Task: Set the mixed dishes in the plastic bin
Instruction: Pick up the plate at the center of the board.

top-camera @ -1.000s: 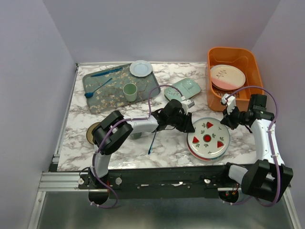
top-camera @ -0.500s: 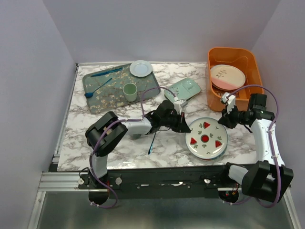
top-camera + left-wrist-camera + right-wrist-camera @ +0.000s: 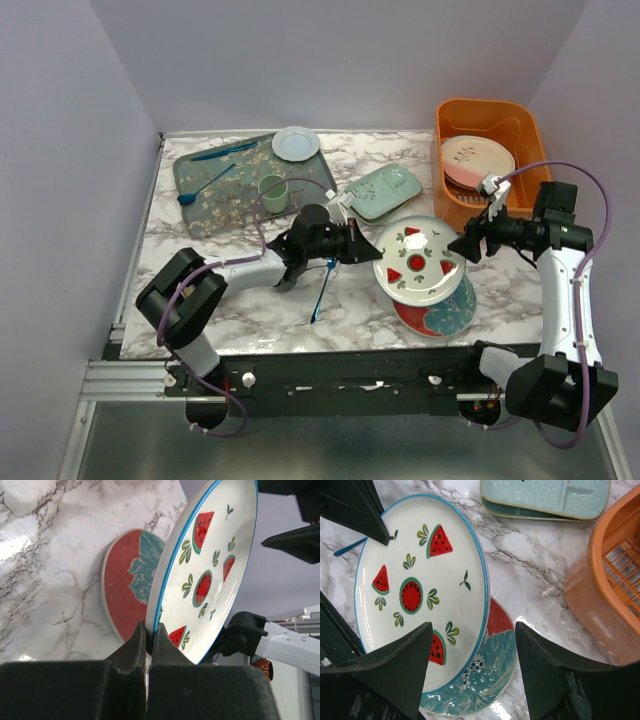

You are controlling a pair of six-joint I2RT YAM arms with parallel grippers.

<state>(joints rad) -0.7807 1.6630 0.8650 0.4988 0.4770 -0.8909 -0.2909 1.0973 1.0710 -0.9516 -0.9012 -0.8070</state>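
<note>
Orange plastic bin (image 3: 440, 165) sits at far right, pink plate (image 3: 478, 163) inside. Watermelon plate (image 3: 418, 260) is off the table, tilted over the red plate with teal flower (image 3: 440, 315). My left gripper (image 3: 368, 246) is pinched on its left rim. Right gripper (image 3: 462, 246) is spread wide at the opposite rim, not touching. The bin lies nearer the right arm, so I judge a handover is next.

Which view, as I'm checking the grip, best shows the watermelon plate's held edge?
Left wrist: the left gripper pinches the watermelon plate by its rim, close up. Top shows it raised and tilted; right wrist shows its face.
</note>
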